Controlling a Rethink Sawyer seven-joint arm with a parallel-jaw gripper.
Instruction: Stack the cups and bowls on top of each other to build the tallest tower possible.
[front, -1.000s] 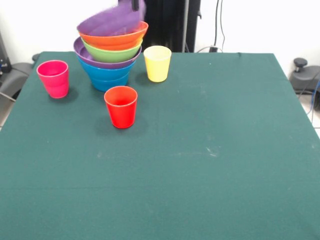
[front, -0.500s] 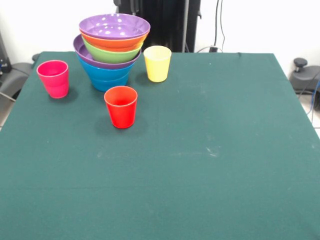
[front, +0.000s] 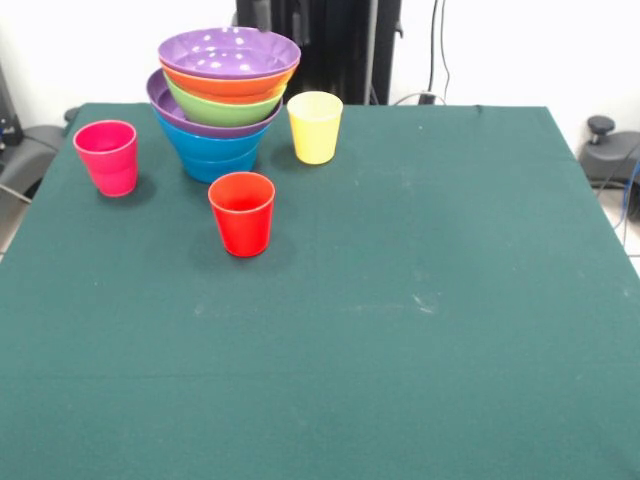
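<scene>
The tower (front: 222, 105) stands at the far left of the table: a blue bowl (front: 215, 150) lowest, then a purple bowl (front: 175, 115), a lime green bowl (front: 222, 106), an orange bowl (front: 228, 84) and a wide purple bowl (front: 229, 52) level on top. The yellow cup (front: 315, 127) stands upright just right of the tower. The pink-magenta cup (front: 107, 157) stands upright to its left. The red cup (front: 242, 213) stands upright in front of it. My gripper (front: 268, 12) shows only as dark parts at the top edge above the tower, clear of the bowls.
The green cloth table (front: 420, 320) stretches to the right and front. The black pedestal (front: 335, 45) rises behind the tower. Cables (front: 440, 50) hang at the back wall. Dark gear (front: 600, 150) sits off the table's right edge.
The top purple bowl was tilted and held a second ago. It now lies level on the orange bowl, and my gripper has let go and shows at the top edge.
</scene>
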